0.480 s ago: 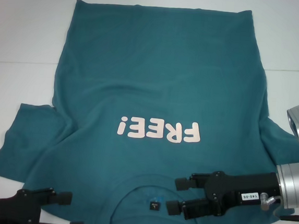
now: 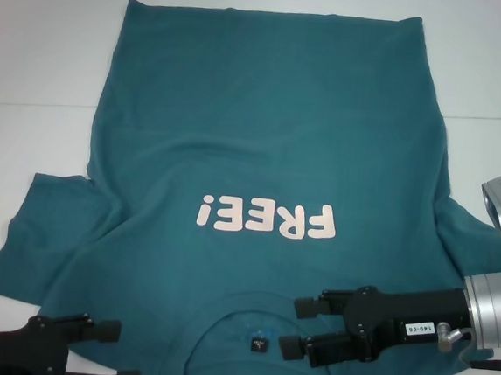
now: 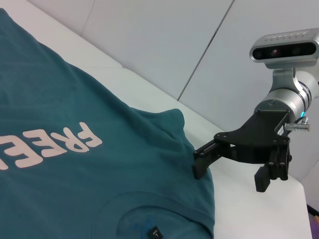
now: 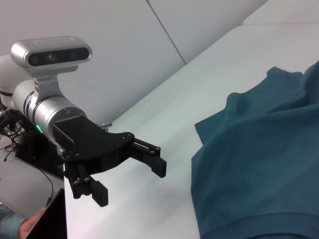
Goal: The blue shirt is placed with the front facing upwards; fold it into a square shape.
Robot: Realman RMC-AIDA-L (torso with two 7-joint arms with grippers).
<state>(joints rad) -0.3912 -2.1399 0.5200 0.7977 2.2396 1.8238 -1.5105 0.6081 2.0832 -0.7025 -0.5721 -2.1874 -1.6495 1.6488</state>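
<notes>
blue shirt spread face-up, both grippers poised at the collar end

the white table [image 2: 35, 37] carries the blue shirt [image 2: 264, 136] flat, lettering up, collar nearest the robot, left sleeve rumpled. the right gripper [image 2: 301, 327] hovers over the shoulder beside the collar, fingers apart and empty; the left gripper [image 2: 113, 353] waits at the near left shoulder, fingers also apart. no containers here. risk: pinching one layer only, or uneven lifts, would skew the fold.
</notes>
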